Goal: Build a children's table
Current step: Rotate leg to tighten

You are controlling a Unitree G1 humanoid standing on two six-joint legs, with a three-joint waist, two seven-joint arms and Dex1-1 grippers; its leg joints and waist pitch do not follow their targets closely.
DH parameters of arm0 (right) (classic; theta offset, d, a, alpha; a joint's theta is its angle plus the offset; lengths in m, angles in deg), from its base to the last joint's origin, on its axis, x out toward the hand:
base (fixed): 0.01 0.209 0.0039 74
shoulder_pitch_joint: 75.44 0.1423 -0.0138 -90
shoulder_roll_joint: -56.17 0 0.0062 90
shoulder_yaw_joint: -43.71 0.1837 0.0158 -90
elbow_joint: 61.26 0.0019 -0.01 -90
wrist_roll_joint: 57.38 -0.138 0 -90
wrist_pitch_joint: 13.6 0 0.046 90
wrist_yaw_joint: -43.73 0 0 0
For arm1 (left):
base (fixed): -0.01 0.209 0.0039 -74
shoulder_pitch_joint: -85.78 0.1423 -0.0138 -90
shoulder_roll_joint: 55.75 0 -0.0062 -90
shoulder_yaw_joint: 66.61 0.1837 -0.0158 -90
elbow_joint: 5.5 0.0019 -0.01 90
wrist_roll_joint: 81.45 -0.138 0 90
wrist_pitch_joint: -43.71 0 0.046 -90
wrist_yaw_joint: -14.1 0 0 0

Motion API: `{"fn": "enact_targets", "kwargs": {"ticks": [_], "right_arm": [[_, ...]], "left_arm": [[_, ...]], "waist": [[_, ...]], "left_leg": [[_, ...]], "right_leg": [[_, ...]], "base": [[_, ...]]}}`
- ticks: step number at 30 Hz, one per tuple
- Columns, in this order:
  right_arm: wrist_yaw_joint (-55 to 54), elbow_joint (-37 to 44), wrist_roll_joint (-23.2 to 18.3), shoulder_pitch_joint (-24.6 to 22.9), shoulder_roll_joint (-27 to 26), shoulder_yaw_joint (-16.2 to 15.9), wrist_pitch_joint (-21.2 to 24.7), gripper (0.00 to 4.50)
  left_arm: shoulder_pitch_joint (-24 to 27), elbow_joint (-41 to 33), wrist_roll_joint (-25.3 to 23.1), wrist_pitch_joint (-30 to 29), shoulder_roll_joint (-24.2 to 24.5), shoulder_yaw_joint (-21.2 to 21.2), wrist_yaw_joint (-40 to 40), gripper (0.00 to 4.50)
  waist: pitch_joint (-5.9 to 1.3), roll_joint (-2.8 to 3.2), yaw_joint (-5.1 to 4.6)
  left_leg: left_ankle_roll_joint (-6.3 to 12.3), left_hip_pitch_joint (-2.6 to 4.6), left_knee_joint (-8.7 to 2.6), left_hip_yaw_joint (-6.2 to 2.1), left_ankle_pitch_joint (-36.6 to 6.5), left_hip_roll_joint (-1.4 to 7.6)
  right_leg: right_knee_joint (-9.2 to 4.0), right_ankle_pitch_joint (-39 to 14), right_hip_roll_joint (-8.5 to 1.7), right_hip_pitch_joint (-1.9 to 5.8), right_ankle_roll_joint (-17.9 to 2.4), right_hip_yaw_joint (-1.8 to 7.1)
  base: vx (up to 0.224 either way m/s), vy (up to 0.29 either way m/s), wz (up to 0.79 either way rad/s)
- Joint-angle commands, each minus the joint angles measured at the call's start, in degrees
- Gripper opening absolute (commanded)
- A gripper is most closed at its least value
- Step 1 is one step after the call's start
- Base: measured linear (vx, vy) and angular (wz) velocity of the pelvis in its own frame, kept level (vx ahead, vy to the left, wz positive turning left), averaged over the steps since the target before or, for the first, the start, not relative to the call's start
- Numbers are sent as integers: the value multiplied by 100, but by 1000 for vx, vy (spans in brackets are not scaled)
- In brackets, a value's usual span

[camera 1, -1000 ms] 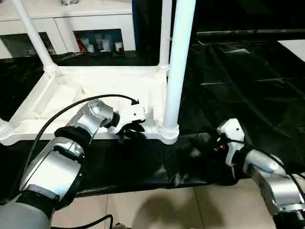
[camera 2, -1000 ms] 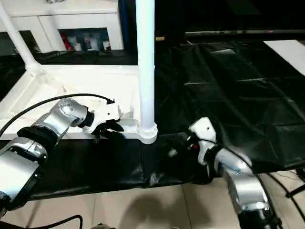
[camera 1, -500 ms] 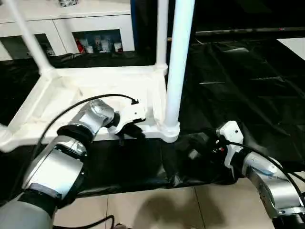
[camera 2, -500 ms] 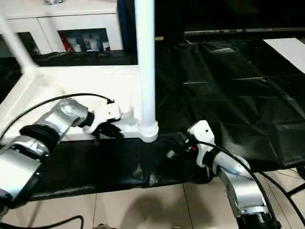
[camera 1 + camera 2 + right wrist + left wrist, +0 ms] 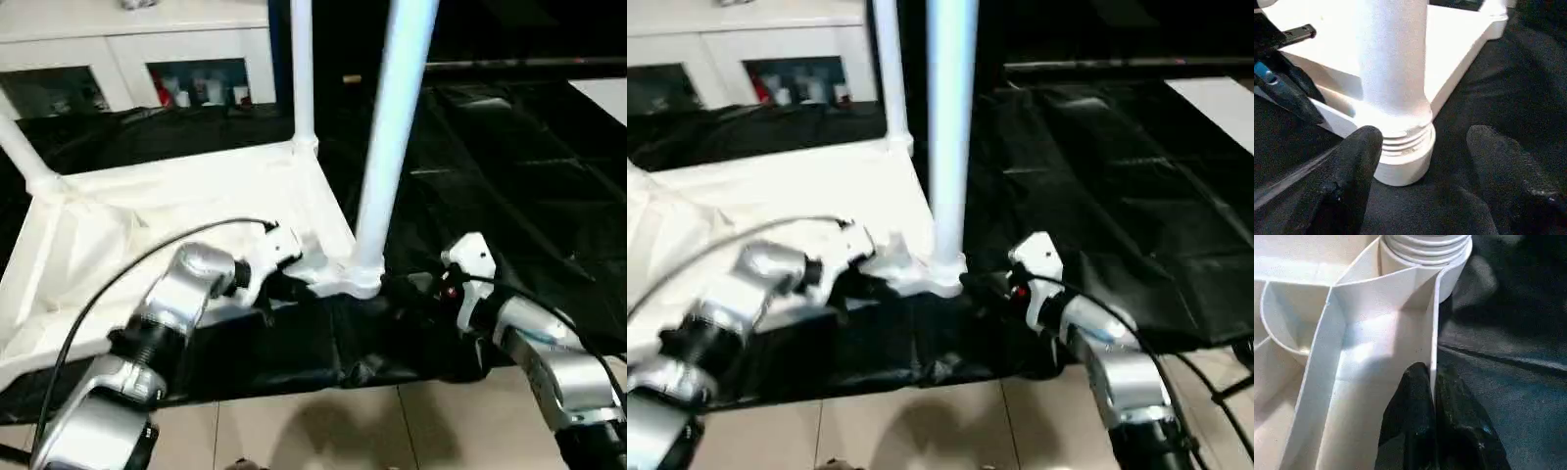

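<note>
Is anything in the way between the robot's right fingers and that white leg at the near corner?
No. The right gripper is open, and the table leg stands just past its fingers with only bare black sheet between.

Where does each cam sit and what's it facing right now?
Left eye, right eye: on the head, looking forward and down at the upturned tabletop, both silver forearms showing.
Left wrist: along the left gripper, shut on the tabletop's rim beside a corner socket.
Right wrist: along the open right gripper, facing the near leg in its socket.
Shared: both wrist views show that corner socket.
</note>
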Motion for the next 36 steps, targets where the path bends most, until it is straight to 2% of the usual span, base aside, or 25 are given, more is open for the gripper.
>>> {"fn": "enact_targets", "kwargs": {"ticks": [1,2,3,5,9,10,12,13,15,18,20,23,26,27,29,30,32,34,35,36], "right_arm": [[94,-86,-49,56,54,4,60,316],[119,-100,-30,73,77,-12,48,316],[164,-145,-24,138,106,-13,51,316],[186,-171,-29,181,115,-7,52,316],[248,-304,-4,351,167,-14,-3,316],[254,-311,-2,359,170,-14,-5,316],[286,-342,23,383,185,-27,-17,316],[309,-339,30,381,191,-38,-16,316],[358,-306,19,367,204,-58,4,316],[394,-289,11,356,212,-84,4,316],[406,-299,18,364,222,-93,-4,316],[416,-328,20,379,219,-87,-21,316],[447,-335,18,368,237,-51,-39,316],[457,-328,5,364,238,-39,-34,316],[486,-323,-49,358,234,-14,-19,316],[530,-322,-116,364,225,4,20,341],[643,-344,-265,402,187,35,80,347],[680,-405,-272,445,172,22,47,368],[697,-437,-264,464,169,10,25,381],[810,-541,-229,521,164,-73,-41,388]], "left_arm": [[223,-82,41,-102,6,79,67,5],[274,-140,25,12,-4,108,99,5],[308,-191,-55,64,-44,126,249,5],[321,-219,-89,214,-51,133,289,5],[113,-43,-18,418,-111,11,417,5],[91,-29,-39,462,-90,27,414,31],[-14,102,-81,517,-42,36,405,47],[-55,142,-120,605,16,76,339,61],[-136,200,-143,754,84,109,224,69],[-239,334,-163,834,100,103,196,69],[-287,408,-179,870,104,110,184,69],[-376,634,-194,1004,127,115,183,69],[-461,854,-174,1062,128,105,176,69],[-469,890,-132,1032,114,76,148,53],[-483,937,-93,999,90,42,132,53],[-497,969,-84,1009,83,36,121,31],[-517,1027,-23,985,55,-6,99,24],[-508,1036,33,999,35,-28,57,8],[-503,1038,57,1019,29,-27,19,3],[-440,957,145,1176,0,-5,-122,0]], "waist": [[-345,-156,13],[-346,-154,15],[-345,-185,4],[-351,-188,9],[-346,-209,12],[-348,-203,18],[-349,-217,18],[-359,-199,37],[-362,-206,36],[-355,-195,30],[-356,-216,27],[-354,-183,29],[-361,-201,21],[-364,-207,14],[-366,-206,14],[-366,-218,13],[-366,-216,16],[-367,-216,17],[-364,-243,12],[-363,-241,12]], "left_leg": [[636,24,-351,-61,-376,234],[613,21,-348,-58,-366,221],[607,12,-350,-53,-365,216],[607,20,-344,-52,-310,208],[615,19,-336,-39,-308,192],[592,30,-338,-39,-347,197],[583,20,-338,-40,-299,194],[587,26,-328,-39,-268,190],[576,17,-332,-45,-258,198],[556,26,-335,-50,-270,201],[546,26,-336,-50,-293,202],[496,32,-340,-55,-375,206],[471,32,-337,-53,-390,199],[494,27,-331,-53,-338,198],[514,28,-327,-51,-339,197],[534,26,-328,-52,-325,199],[563,31,-326,-50,-318,202],[584,27,-322,-51,-305,207],[592,25,-324,-47,-304,206],[589,28,-326,-48,-306,204]], "right_leg": [[-433,35,-452,291,-1432,255],[-439,3,-447,287,-1393,255],[-445,4,-445,293,-1375,257],[-441,39,-442,288,-1349,259],[-445,-14,-436,277,-1316,262],[-449,-94,-440,269,-1302,263],[-441,-51,-432,277,-1272,264],[-434,19,-437,273,-1284,266],[-422,125,-440,279,-1304,265],[-413,242,-434,273,-1361,260],[-409,306,-438,285,-1397,263],[-415,247,-453,293,-1426,267],[-413,299,-441,303,-1442,267],[-398,418,-438,305,-1467,265],[-399,449,-444,307,-1493,267],[-396,468,-442,311,-1507,264],[-397,452,-446,308,-1522,264],[-390,477,-450,310,-1553,263],[-398,467,-447,310,-1546,264],[-397,408,-447,305,-1546,259]], "base": [[0,0,0],[0,0,0],[0,0,0],[0,0,0],[0,0,0],[0,0,0],[0,0,0],[0,0,0],[0,0,0],[0,0,0],[0,0,0],[0,0,0],[0,0,0],[0,0,0],[0,0,0],[0,0,0],[0,0,0],[0,0,0],[0,0,0],[0,0,0]]}}
